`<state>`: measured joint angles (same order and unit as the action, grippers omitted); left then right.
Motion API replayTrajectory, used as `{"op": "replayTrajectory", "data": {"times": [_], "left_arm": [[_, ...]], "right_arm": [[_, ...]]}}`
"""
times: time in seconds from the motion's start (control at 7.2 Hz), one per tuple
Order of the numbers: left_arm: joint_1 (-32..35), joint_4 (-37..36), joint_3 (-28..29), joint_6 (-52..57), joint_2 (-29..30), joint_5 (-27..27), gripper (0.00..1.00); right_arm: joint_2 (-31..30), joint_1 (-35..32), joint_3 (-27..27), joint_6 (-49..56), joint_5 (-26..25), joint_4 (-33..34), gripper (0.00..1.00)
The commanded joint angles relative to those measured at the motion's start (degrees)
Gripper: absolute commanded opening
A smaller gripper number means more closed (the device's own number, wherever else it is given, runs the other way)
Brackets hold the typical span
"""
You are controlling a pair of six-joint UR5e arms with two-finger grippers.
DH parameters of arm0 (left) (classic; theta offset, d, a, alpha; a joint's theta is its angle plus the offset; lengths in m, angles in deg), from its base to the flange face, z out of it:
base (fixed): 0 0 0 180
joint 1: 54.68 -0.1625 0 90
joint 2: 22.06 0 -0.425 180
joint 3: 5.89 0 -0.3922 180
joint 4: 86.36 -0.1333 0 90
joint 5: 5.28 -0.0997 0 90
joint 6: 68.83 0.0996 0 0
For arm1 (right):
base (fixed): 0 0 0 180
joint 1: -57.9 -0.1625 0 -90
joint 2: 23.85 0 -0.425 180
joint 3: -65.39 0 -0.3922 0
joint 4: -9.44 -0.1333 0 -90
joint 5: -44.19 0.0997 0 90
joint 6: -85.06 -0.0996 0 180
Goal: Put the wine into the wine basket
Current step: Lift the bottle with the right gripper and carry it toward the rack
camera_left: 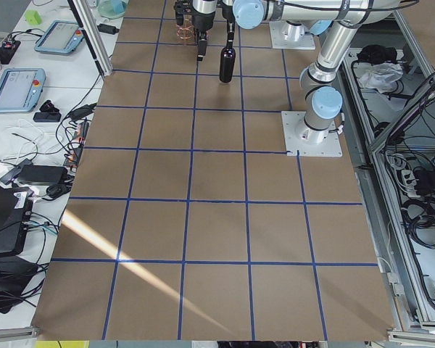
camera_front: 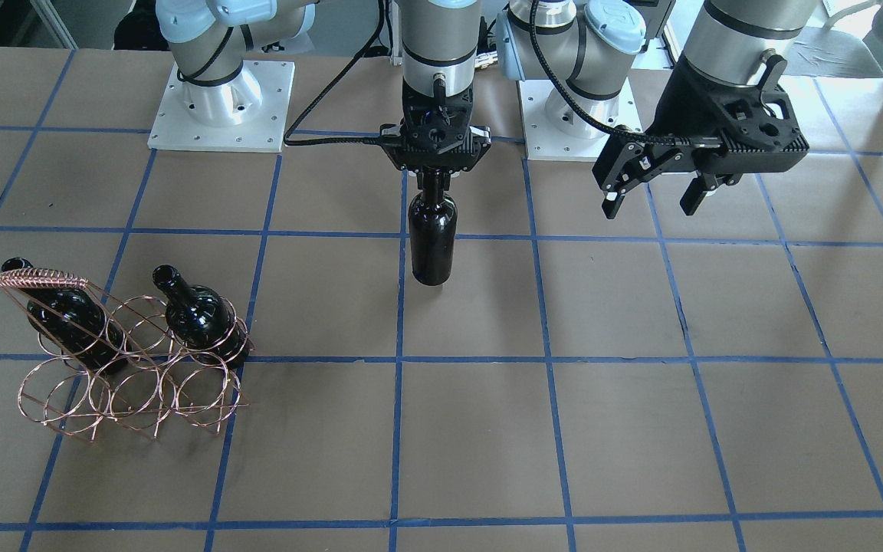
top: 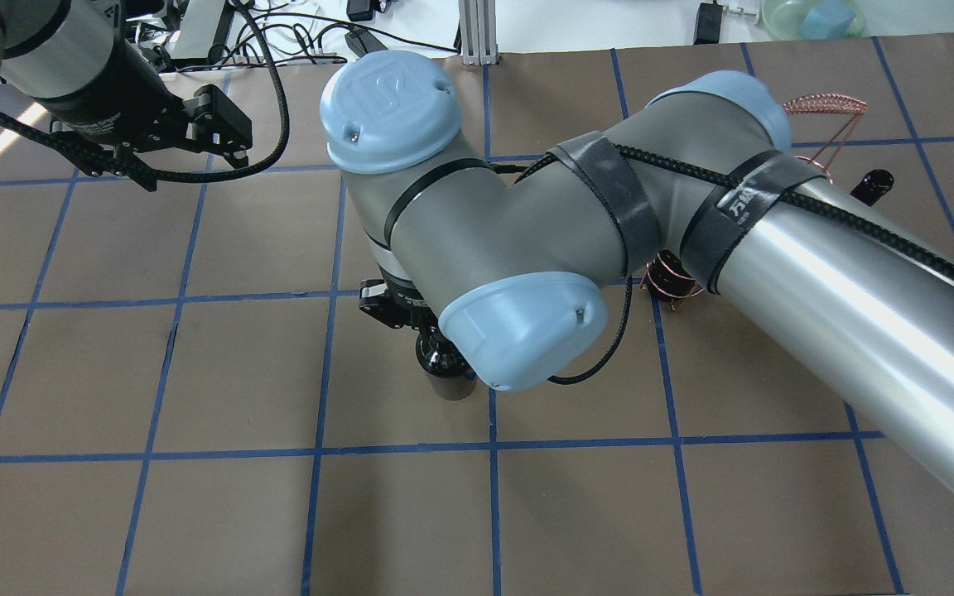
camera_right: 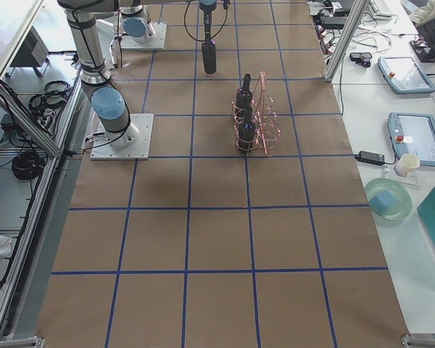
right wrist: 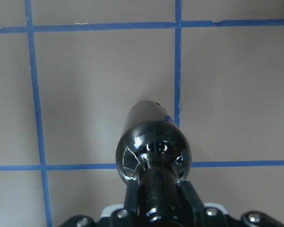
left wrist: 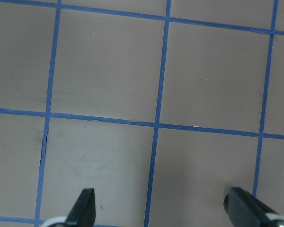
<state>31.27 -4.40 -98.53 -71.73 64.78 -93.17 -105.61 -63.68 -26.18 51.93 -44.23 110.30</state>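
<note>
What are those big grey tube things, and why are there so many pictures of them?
Those are two robot arms bolted to a brown table marked with blue tape lines. Each arm ends in a gripper, a claw with two fingers. All the pictures show the same moment from different cameras: one faces the robot, one looks over its shoulders, one sits at each end of the table, and one rides on each wrist. The right gripper pinches the neck of a dark wine bottle and holds it upright. Its wrist camera looks straight down that bottle. The left gripper is open and empty, so its wrist camera sees only table. Off to the side stands a copper wire wine basket with two more dark bottles resting in its rings.
</note>
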Motion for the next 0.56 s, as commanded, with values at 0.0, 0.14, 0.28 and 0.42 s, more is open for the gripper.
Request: {"op": "replayTrajectory", "data": {"times": [0.0,0.14,0.28,0.42], "left_arm": [[0.0,0.65,0.0,0.0,0.0,0.09,1.0],[0.18,2.14,0.0,0.0,-0.18,-0.17,1.0],[0.44,2.85,0.0,-0.52,-0.26,-0.61,1.0],[0.88,2.77,-0.09,-0.79,0.52,-3.75,1.0]], "right_arm": [[-4.09,4.57,1.04,1.04,-0.26,-3.79,0.11],[-6.11,8.43,1.04,7.75,-0.52,-7.04,0.11],[-8.65,12.9,1.04,13.12,-0.61,-11.25,0.11],[-10.42,17.65,0.95,21.88,-0.96,-14.86,0.07]]}}
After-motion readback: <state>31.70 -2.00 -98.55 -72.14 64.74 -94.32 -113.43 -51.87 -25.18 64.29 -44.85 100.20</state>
